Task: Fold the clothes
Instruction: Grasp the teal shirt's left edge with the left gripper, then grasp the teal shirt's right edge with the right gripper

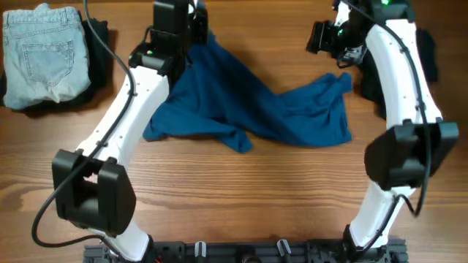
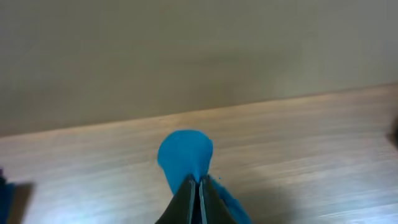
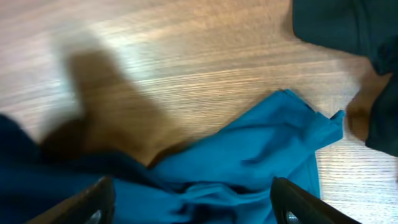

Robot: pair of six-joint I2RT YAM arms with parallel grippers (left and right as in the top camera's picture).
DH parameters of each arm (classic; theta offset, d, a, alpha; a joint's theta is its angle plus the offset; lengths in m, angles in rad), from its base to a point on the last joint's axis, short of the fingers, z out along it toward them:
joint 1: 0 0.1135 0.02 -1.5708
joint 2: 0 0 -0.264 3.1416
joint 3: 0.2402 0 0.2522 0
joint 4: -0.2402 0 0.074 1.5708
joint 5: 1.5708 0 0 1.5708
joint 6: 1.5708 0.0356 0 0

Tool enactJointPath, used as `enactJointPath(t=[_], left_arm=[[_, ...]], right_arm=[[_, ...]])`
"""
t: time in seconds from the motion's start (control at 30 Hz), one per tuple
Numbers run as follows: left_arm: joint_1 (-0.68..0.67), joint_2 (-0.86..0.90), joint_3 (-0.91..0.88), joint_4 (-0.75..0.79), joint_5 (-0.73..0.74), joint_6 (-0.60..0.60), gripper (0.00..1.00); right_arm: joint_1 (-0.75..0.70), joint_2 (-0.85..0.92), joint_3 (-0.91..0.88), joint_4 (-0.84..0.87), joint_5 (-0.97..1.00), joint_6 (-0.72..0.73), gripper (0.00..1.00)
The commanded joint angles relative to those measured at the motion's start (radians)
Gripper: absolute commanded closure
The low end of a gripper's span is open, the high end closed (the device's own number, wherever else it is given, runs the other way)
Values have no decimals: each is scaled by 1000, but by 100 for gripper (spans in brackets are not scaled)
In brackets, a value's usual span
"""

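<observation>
From overhead, the blue garment (image 1: 270, 109) lay crumpled across the middle of the tabletop (image 1: 241, 197), one corner drawn up toward the far edge under the left claw (image 1: 194, 29), while the right claw (image 1: 325, 38) hung above the garment's other end, apart from it. A pair of jeans (image 1: 44, 51) sat folded at the far left on a dark cloth (image 1: 99, 36), so that piece looked finished; a dark heap (image 1: 431, 51) waited at the far right behind the right arm. The left wrist view showed its claw pressed together, pinching a tuft of the blue garment above the wood. The right wrist view showed its claw spread wide and empty over the garment's rumpled end, with the dark heap in the upper right corner. By my reading the blue garment had yet to be spread flat, no fold was made in it, and the dark heap remained untouched.
</observation>
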Motion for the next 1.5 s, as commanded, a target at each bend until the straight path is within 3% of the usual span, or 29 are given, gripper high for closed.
enactJointPath(t=[0.0, 0.07, 0.43, 0.57, 0.87, 0.93, 1.07, 1.27, 1.47], left_arm=[[17, -16, 14, -48, -131, -21, 96], [17, -16, 14, -90, -187, -21, 96], [26, -16, 14, -134, -187, -21, 96], [26, -16, 14, -134, -187, -21, 96], [26, -16, 14, -148, -187, -21, 96], [26, -16, 14, -156, -187, -21, 96], [26, -16, 14, -158, -187, -21, 96], [32, -19, 15, -142, -188, -21, 96], [79, -145, 27, -114, -188, -21, 96]], right_arm=[[-3, 69, -1, -20, 96, 76, 21], [-19, 85, -1, -34, 114, 119, 21], [-151, 127, -37, -45, 137, 171, 28], [-159, 137, -116, 23, 136, 171, 29], [-158, 137, -276, 219, 66, 176, 43], [-158, 138, -308, 257, 60, 186, 53], [-156, 137, -324, 290, 68, 190, 96], [-158, 99, -222, 286, 68, 122, 96], [-164, -110, -51, 226, 68, 114, 96]])
